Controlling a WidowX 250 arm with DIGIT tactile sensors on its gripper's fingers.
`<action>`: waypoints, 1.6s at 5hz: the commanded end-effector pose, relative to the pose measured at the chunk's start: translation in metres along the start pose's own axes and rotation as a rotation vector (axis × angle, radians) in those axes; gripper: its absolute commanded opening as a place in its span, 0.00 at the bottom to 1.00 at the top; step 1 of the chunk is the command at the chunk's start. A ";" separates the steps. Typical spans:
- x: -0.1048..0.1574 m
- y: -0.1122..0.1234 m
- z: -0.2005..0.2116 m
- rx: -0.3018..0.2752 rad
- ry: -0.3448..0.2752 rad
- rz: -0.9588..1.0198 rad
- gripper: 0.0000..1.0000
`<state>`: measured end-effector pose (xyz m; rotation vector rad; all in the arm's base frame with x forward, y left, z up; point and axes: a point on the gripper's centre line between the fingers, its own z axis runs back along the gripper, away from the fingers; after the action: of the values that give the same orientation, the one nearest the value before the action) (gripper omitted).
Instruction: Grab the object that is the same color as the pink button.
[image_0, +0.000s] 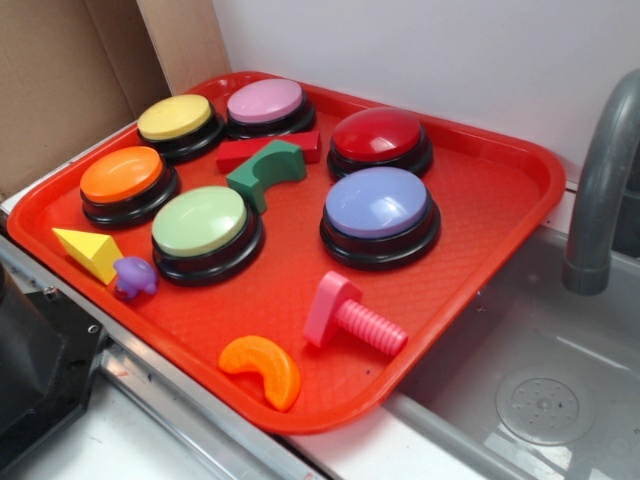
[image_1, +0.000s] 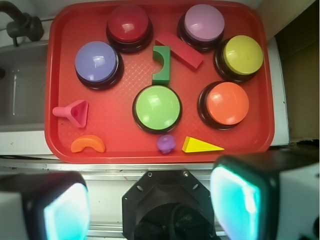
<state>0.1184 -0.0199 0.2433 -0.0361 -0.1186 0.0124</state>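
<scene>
The reach has not begun: the gripper (image_1: 150, 200) hangs wide open and empty over the tray (image_1: 55, 150) edge, and next must move to the bolt (image_1: 72, 112), which matches the pink button (image_1: 203, 22).

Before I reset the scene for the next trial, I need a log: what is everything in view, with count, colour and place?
tray: 1, red, beside the sink
buttons: 6, black bases; pink button and yellow at the far edge, dark red and lavender-blue toward the sink, orange and green on the other side
pink bolt: 1, lying near the tray's front edge
crescent: 1, orange, front edge
purple toy: 1, beside the yellow wedge
blocks: green arch, red bar, tray centre
sink: 1, grey, with faucet
gripper: 1, fingers apart, above the tray's front, holding nothing
</scene>
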 end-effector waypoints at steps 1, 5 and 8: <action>0.000 0.000 0.000 0.000 0.000 0.000 1.00; 0.034 -0.101 -0.127 -0.092 -0.099 -0.046 1.00; 0.042 -0.131 -0.194 -0.067 -0.058 -0.018 1.00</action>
<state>0.1759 -0.1468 0.0479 -0.0646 -0.1322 0.0024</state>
